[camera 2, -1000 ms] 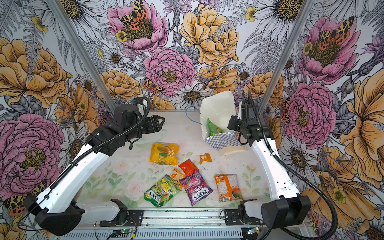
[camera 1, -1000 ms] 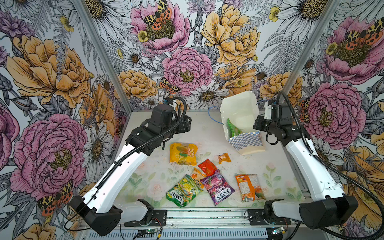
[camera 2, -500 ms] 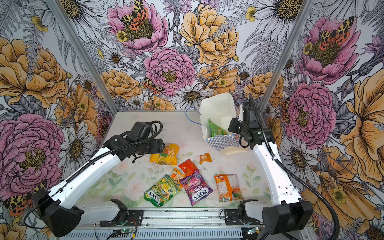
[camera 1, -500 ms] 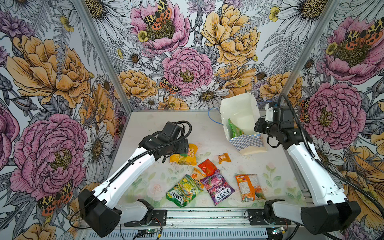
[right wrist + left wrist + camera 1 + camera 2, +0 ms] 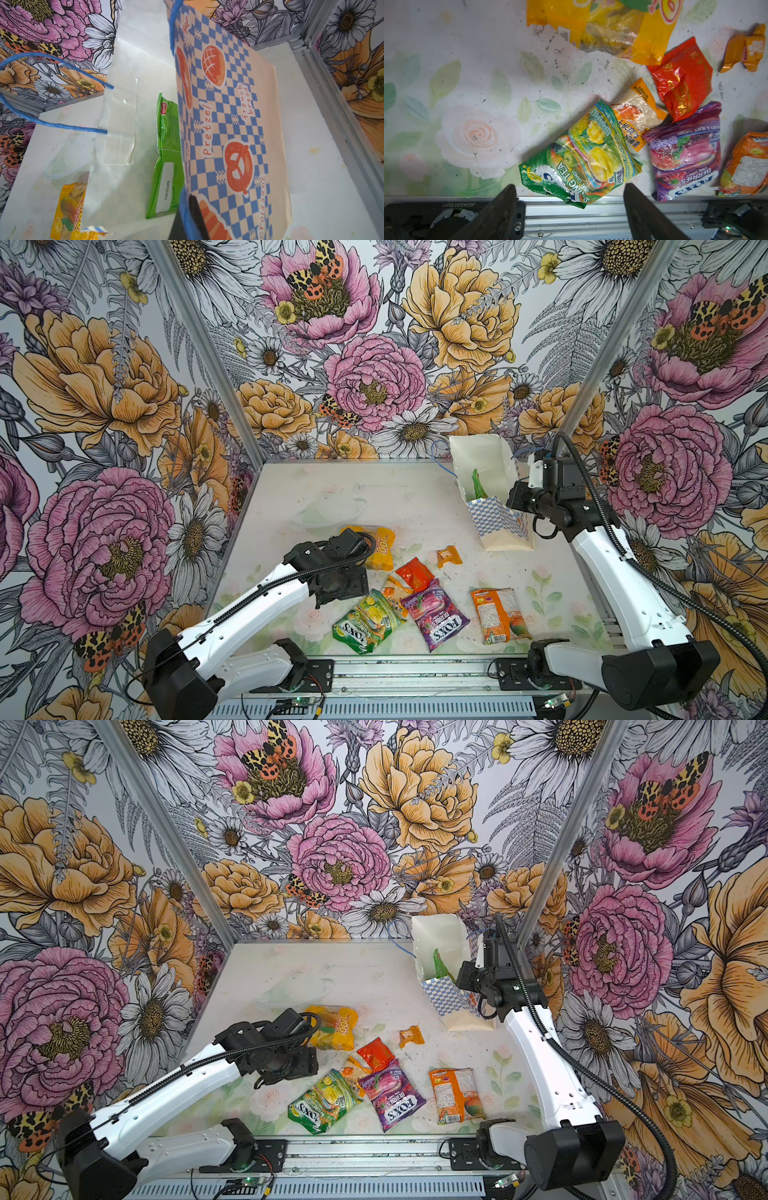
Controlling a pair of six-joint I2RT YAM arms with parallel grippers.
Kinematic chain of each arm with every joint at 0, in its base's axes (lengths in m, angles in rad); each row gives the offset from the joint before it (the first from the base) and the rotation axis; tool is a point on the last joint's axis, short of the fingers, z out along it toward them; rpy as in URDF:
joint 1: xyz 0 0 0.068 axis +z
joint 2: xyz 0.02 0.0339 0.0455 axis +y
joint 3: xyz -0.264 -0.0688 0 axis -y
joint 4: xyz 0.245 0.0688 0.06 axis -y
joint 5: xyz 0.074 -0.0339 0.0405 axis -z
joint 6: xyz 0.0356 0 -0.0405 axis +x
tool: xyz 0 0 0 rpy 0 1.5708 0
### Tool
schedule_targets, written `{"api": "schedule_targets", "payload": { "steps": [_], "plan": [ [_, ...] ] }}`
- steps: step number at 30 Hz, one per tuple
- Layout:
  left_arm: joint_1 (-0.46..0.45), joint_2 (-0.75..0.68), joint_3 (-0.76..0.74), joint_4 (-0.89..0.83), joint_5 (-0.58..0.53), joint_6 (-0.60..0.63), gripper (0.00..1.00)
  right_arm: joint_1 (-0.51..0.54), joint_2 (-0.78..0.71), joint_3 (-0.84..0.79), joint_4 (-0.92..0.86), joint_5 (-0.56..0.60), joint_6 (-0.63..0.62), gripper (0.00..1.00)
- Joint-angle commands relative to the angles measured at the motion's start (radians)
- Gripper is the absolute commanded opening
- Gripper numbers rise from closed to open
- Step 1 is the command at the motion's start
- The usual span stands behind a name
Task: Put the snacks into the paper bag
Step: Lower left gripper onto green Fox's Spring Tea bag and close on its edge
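The left arm stretches low from the lower left in both top views. Its left gripper point(image 5: 570, 187) is spread wide and empty, just beside the green FOX'S packet point(image 5: 581, 155). The right arm reaches to the upper right, where the right gripper point(image 5: 514, 501) is pinched on the rim of the paper bag point(image 5: 496, 514). The snacks point(image 5: 434, 614) lie at lower centre, and one green packet point(image 5: 166, 145) is inside the bag.

Glossy snacks point(image 5: 434, 614) scattered flat, front centre; open checkered paper bag point(image 5: 496, 516) back right (green packet point(image 5: 478, 489) inside).

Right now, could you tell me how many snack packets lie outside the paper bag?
7: yellow packet rearmost, small orange wrapper, red packet mid-cluster, orange-white packet partly under green FOX'S, purple FOX'S, orange packet rightmost; more may hide beneath.
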Motion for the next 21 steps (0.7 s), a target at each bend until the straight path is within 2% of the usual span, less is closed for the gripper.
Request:
{"api": "schedule_targets", "payload": {
  "steps": [1, 7, 13, 21],
  "plan": [
    [-0.027, -0.077, -0.06, -0.045, 0.027, -0.167, 0.83, -0.008, -0.025, -0.007, 0.018, -0.017, -0.014, 0.0],
    [-0.104, -0.165, -0.186, -0.041, 0.065, -0.335, 0.82, -0.007, -0.028, -0.007, 0.018, -0.021, -0.014, 0.0],
    [-0.137, -0.218, -0.263, -0.033, 0.1, -0.412, 0.82, -0.008, -0.022, -0.005, 0.02, -0.029, -0.011, 0.0],
    [-0.166, -0.228, -0.401, 0.158, 0.166, -0.469, 0.83, -0.007, -0.024, 0.003, 0.02, -0.045, -0.01, 0.0]
  ]
}}
